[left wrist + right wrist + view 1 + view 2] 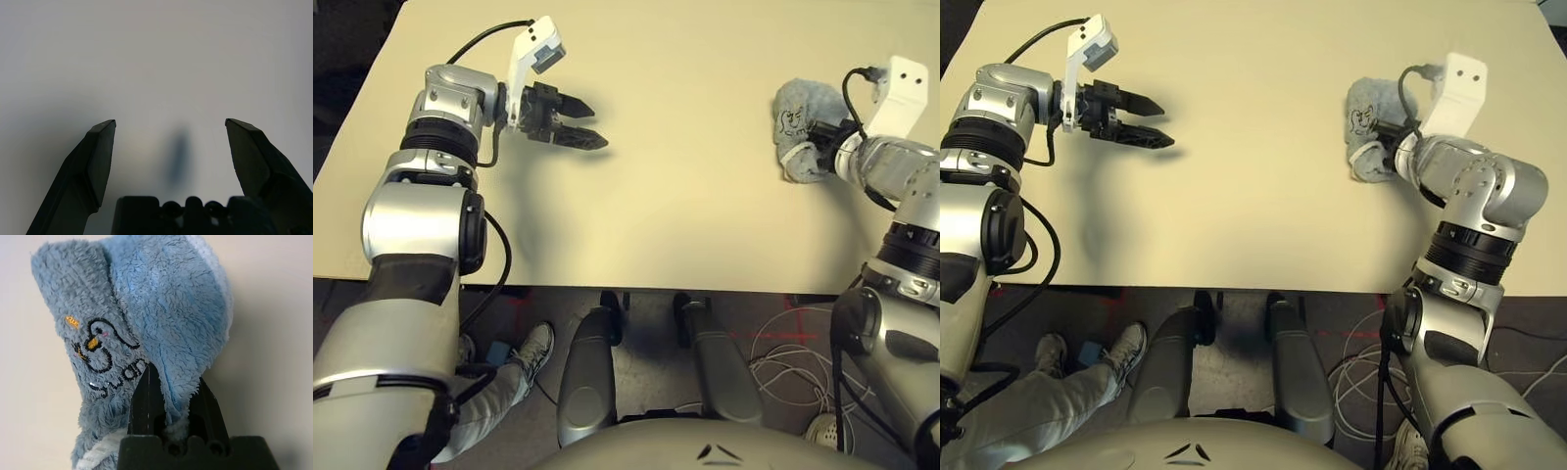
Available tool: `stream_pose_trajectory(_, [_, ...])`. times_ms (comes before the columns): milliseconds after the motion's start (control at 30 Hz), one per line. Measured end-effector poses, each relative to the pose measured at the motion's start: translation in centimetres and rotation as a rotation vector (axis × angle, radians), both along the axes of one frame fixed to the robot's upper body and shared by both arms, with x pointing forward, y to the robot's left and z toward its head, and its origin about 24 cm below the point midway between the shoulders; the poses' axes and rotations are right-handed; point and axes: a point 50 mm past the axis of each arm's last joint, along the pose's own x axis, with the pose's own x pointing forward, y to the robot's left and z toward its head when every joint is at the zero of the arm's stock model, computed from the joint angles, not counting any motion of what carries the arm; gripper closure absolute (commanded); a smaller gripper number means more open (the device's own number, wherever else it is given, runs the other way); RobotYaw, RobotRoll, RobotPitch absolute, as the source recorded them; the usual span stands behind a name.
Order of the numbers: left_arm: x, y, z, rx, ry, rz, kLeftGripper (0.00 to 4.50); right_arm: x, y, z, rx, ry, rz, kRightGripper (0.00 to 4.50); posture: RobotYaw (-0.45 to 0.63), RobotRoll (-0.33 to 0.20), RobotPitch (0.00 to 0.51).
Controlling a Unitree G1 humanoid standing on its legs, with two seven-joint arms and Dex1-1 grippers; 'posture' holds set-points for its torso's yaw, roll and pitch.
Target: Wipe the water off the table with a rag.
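Rag (146, 318), a grey-blue terry cloth bearing a small dark stitched drawing with lettering, sits bunched at the right side of the bench (685, 176), pinched by the right gripper (171, 396). Its two black fingers (144, 401) are clamped together on a fold of the cloth, the pile bulging out above and beside them. A pale hem shows at the lower edge of the cloth in the right wrist view. From the head camera the rag (1371, 122) rests against the pale beige surface, just ahead of the silver right forearm and its white camera mount (1454, 93). Left gripper (582, 122) is held above the left part of the bench, well apart from the rag, its fingers (95, 161) spread apart with nothing between them; their shadow falls on the surface beneath. A person's leg and shoe (524, 357) appear on the floor below the near edge of the bench.
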Motion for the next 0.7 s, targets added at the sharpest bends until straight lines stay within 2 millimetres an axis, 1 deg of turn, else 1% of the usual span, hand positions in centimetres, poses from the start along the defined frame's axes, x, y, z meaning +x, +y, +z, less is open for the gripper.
stream_pose_trajectory(33, [0.0,-0.1,0.1,0.0,-0.004,-0.001,0.0,0.3,1.4,0.8,0.024,-0.028,0.047,4.41,-0.16,0.0,0.347])
stream_pose_trajectory(67, [0.1,-0.3,0.3,0.0,-0.011,-0.004,0.0,0.7,3.6,1.9,0.053,-0.067,0.122,4.41,-0.15,0.0,0.348])
stream_pose_trajectory(133, [0.1,-0.5,0.7,0.0,-0.023,-0.009,0.0,0.8,6.5,3.2,0.071,-0.105,0.224,4.41,-0.15,0.0,0.345])
stream_pose_trajectory(167, [0.1,-0.6,0.9,0.0,-0.028,-0.012,0.0,0.8,7.6,3.5,0.082,-0.114,0.27,4.41,-0.14,0.0,0.344])
stream_pose_trajectory(367, [0.0,0.2,1.4,0.002,-0.039,0.007,0.0,0.9,13.6,3.7,0.123,-0.086,0.481,4.41,-0.11,0.0,0.337])
stream_pose_trajectory(467, [-0.1,0.6,1.4,0.006,-0.032,0.018,0.0,1.1,15.5,3.4,0.12,-0.069,0.542,4.41,-0.1,0.0,0.336])
stream_pose_trajectory(533, [-0.3,1.6,1.6,0.022,-0.031,0.048,0.0,1.4,16.5,3.2,0.126,-0.057,0.565,4.41,-0.09,0.0,0.333])
stream_pose_trajectory(633, [-0.5,2.7,1.9,0.04,-0.034,0.089,0.0,1.8,17.6,3.3,0.132,-0.059,0.583,4.41,-0.08,0.0,0.333])
stream_pose_trajectory(700, [-0.6,2.9,1.9,0.041,-0.035,0.099,0.0,2.0,18.4,3.5,0.139,-0.067,0.599,4.41,-0.08,0.0,0.333])
